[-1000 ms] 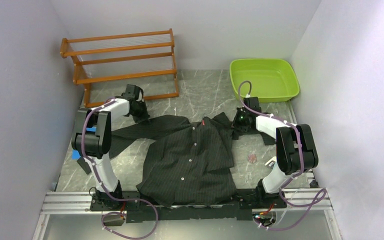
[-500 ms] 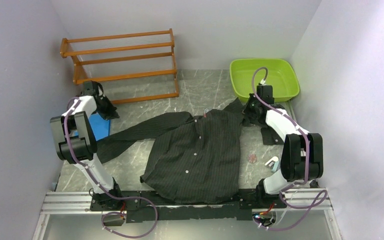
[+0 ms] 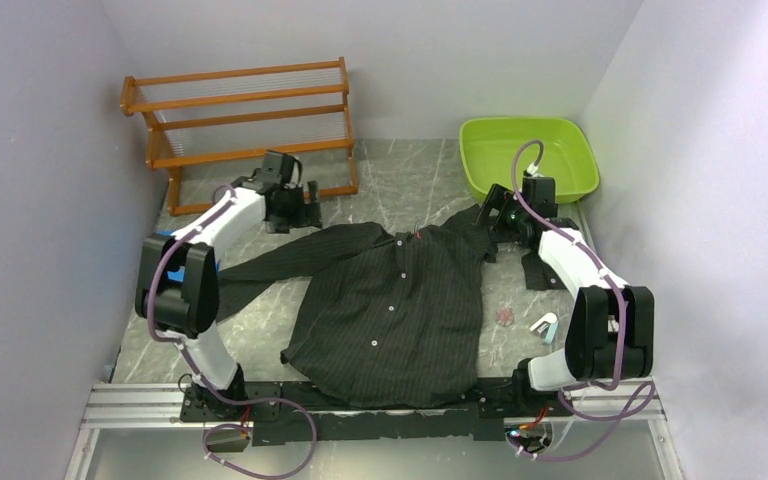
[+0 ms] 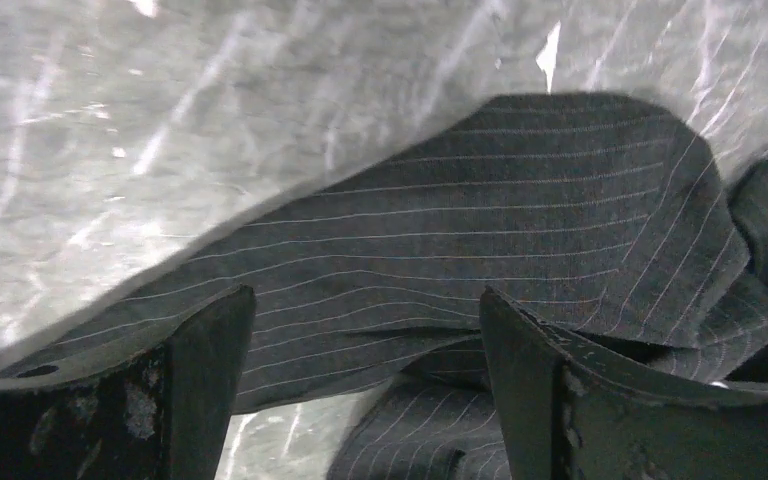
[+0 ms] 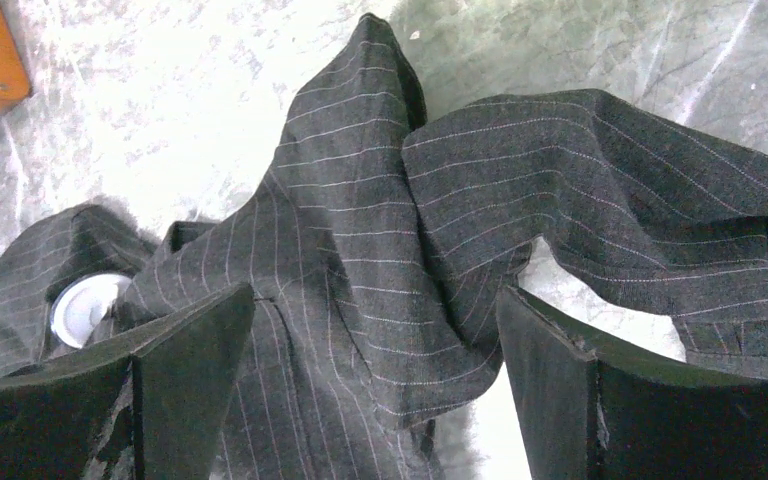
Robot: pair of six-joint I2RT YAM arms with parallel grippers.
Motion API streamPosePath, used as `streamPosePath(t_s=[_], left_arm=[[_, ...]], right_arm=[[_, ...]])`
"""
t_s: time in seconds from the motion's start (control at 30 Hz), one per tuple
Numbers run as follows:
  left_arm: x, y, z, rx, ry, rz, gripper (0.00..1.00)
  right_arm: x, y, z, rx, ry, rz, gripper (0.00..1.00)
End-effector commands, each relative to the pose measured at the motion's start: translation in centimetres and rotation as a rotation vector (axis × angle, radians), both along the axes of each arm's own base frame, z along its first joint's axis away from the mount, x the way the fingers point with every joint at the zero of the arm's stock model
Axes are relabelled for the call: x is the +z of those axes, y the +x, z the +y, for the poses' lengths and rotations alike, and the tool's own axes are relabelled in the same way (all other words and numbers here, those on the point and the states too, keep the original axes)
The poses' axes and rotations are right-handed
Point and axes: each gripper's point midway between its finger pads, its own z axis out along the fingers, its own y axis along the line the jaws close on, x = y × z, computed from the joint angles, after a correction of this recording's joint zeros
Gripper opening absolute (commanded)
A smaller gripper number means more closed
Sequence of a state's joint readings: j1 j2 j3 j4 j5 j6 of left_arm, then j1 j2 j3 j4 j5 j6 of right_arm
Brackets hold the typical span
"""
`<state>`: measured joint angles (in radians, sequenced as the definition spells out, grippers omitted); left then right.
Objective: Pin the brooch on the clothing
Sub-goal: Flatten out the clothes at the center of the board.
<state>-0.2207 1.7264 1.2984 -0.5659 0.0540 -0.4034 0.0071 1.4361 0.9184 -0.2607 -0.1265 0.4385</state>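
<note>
The clothing (image 3: 390, 300), a black pinstriped shirt with white buttons, lies spread front-up on the marble table, one sleeve trailing left. The brooch (image 3: 504, 316), small and pinkish, rests on the table just right of the shirt's body. My left gripper (image 3: 298, 212) hovers over the shirt's left shoulder; in the left wrist view it (image 4: 360, 350) stands open above striped cloth (image 4: 480, 220). At the right shoulder, my right gripper (image 3: 496, 224) is also open; the right wrist view shows its jaws (image 5: 375, 360) wide apart over bunched fabric (image 5: 360, 250), gripping nothing.
A wooden rack (image 3: 245, 125) stands at the back left and a green basin (image 3: 528, 158) at the back right. A small white-and-teal item (image 3: 545, 323) lies right of the brooch. A dark bit of sleeve (image 3: 540, 272) sits under the right arm.
Both grippers have gone from shut to open. The left arm swung from the far left back to the shirt's shoulder. The shirt lies wider and flatter than a second ago.
</note>
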Motion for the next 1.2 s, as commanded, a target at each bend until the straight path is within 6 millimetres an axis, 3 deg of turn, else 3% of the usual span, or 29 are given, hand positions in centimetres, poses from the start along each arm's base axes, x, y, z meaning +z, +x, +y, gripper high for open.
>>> streamPosePath(t_s=[0.0, 0.07, 0.2, 0.37, 0.6, 0.63, 0.67, 0.77, 1.0, 1.17], left_arm=[[-2.5, 0.5, -0.9, -0.005, 0.101, 0.030, 0.88], [-4.3, 0.5, -1.9, -0.019, 0.117, 0.061, 0.90], [-7.5, 0.2, -1.8, 0.003, 0.190, 0.119, 0.92], [-9.2, 0.0, -0.7, 0.041, 0.243, 0.142, 0.87], [-10.3, -0.6, 2.6, 0.118, 0.260, 0.191, 0.25], [-10.2, -0.6, 3.2, 0.134, 0.253, 0.194, 0.07], [-10.0, -0.6, 3.9, 0.151, 0.245, 0.198, 0.03], [-8.6, -0.5, 6.4, 0.217, 0.225, 0.190, 0.03], [-2.9, 0.2, 12.2, 0.339, 0.115, 0.126, 0.03], [0.6, 0.7, 15.3, 0.350, 0.175, 0.071, 0.03]], right_arm=[[0.6, 0.0, -1.2, -0.041, 0.021, -0.039, 0.96], [-0.1, -0.4, -1.6, -0.052, 0.041, -0.027, 0.97], [-1.1, -1.0, -2.2, -0.070, 0.085, -0.011, 0.97], [-1.2, -1.1, -2.2, -0.061, 0.104, -0.022, 0.97], [0.1, -0.6, -1.7, -0.017, 0.112, -0.063, 0.97], [0.2, -0.5, -1.6, -0.009, 0.116, -0.065, 0.97], [0.2, -0.4, -1.5, -0.005, 0.120, -0.065, 0.97], [0.0, -0.2, -1.3, 0.007, 0.132, -0.056, 0.97], [-1.2, 0.6, 0.3, 0.044, 0.216, -0.039, 0.95], [-1.5, 1.2, 2.3, 0.108, 0.224, -0.028, 0.92]])
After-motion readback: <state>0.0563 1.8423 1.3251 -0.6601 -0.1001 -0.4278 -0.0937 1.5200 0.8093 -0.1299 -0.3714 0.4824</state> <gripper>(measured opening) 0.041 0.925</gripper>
